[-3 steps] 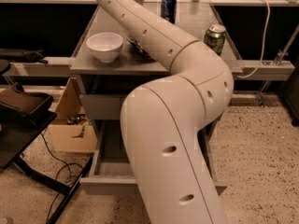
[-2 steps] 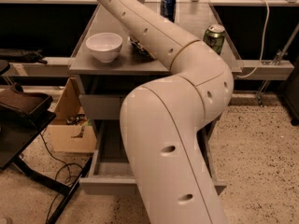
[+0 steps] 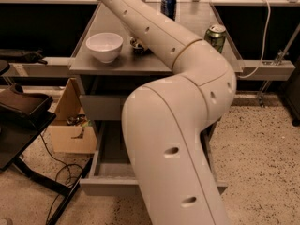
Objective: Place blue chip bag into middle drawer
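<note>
A: So, the biggest thing in shot is the arm (image 3: 178, 139). It's a fat white thing that comes up from the bottom, bends over the right side of the worktop and runs off the top edge. The hand is down just right of the white bowl, mostly hidden behind the arm, so I can't tell if it's spread, pressed together or pinching anything.

B: And the worktop (image 3: 110, 18)?

A: Grey, with drawers under it. The upper drawer front (image 3: 101, 107) is shut. The middle drawer (image 3: 105, 186) below it is pulled right out. No bag in the part I can see, though the arm covers a lot of it.

B: Where's the bag then?

A: The blue chip bag (image 3: 137, 46) is on the worktop, just right of the white bowl (image 3: 104, 46) and half hidden behind the arm. A green can (image 3: 215, 35) and a blue can (image 3: 168, 4) sit further off.

B: So the pickup isn't done?

A: I'd say no, looks like the reach-and-grab step to me. Next the hand has to lift that crinkly bag without bumping the bowl, then swing low to the open drawer.
</note>
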{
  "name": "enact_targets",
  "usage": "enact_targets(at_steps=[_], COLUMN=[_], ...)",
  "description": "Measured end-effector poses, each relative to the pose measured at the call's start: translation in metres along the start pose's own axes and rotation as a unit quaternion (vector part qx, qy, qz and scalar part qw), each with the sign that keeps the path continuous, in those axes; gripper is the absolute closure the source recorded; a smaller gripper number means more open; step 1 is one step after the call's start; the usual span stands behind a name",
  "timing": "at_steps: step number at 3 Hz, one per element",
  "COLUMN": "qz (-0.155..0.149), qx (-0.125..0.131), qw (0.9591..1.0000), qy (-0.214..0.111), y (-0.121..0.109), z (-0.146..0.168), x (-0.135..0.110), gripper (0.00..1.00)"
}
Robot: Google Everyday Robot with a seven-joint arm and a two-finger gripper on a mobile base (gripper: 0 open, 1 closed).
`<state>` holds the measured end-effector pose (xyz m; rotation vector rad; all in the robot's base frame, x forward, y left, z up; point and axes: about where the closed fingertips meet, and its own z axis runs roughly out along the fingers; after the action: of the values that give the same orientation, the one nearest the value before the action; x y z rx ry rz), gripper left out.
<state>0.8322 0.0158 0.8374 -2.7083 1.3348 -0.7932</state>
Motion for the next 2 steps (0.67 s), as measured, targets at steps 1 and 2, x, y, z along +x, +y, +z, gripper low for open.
enact_targets(at_steps=[1,2], qz=[0.034,0.112], qx=[0.031,0.039], qw=[0.9989,0.9928], qy=[0.001,0.013], y=[0.019,0.090], z=[-0.031,-0.099], x=[0.026,0.053], gripper=[1.00,1.00])
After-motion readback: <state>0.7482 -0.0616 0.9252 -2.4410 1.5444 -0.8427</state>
